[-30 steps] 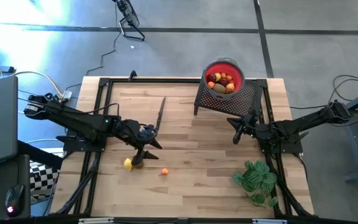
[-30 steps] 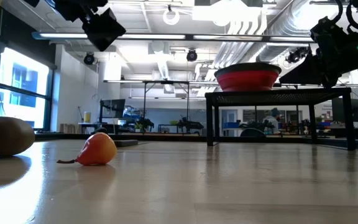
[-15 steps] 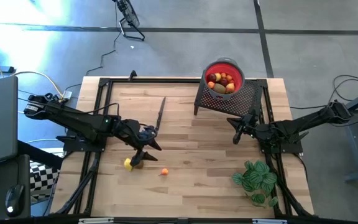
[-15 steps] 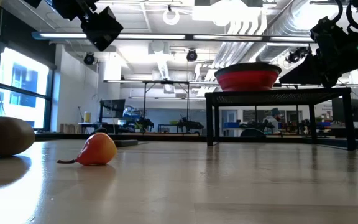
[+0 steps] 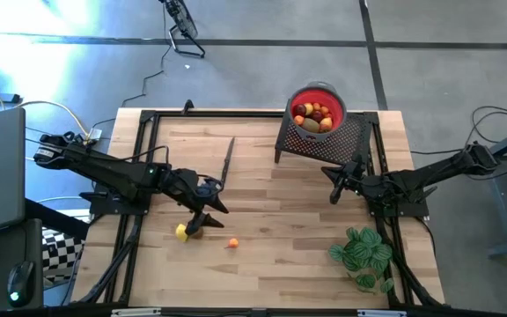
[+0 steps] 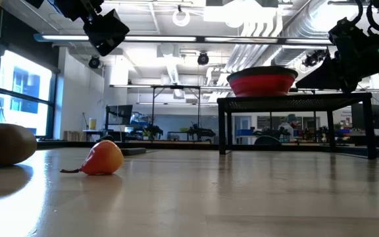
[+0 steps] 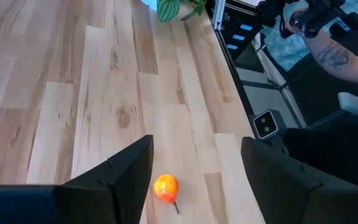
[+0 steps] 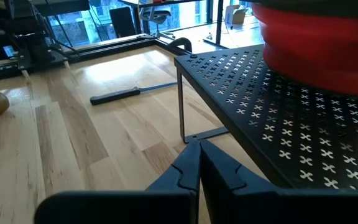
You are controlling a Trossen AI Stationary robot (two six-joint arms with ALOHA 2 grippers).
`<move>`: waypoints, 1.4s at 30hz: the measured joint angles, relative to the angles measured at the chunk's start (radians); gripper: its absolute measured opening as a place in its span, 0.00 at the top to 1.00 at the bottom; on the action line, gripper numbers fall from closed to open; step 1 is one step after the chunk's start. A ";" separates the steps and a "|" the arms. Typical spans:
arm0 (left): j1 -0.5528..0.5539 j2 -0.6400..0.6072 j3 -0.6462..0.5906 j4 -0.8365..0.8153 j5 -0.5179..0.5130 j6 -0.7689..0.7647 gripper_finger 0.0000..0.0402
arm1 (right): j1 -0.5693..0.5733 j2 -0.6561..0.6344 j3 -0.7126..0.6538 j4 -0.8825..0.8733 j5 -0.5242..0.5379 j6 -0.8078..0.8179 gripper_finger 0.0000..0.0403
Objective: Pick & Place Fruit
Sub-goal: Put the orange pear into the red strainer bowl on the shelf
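Three fruit pieces lie on the wooden table: a yellow one, a brown one right beside it, and a small orange one with a stem. My left gripper hangs open above the table near them, slanting down, with nothing between its fingers. In its wrist view the orange fruit shows in the gap between them, on the table farther on. More fruit fills the red bowl on a black perforated stand. My right gripper is shut beside the stand.
A thin dark knife lies on the table behind the left gripper. A green leafy plant sits at the near right corner. A black frame runs along the table edges. A person's arm shows beyond the table's near edge.
My left gripper has rolled slightly about its own axis while staying in place and open. The fruit has not moved.
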 joint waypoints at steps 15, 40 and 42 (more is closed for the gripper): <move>-0.125 -0.001 0.000 0.064 -0.178 -0.111 0.40 | 0.000 0.000 0.000 -0.001 -0.003 -0.003 0.99; -0.324 0.291 0.154 -0.168 -0.509 -0.170 0.40 | 0.000 0.000 0.000 0.005 -0.001 0.020 0.99; -0.317 0.314 0.155 -0.169 -0.515 -0.171 0.40 | 0.000 0.000 0.000 0.004 -0.001 0.020 0.99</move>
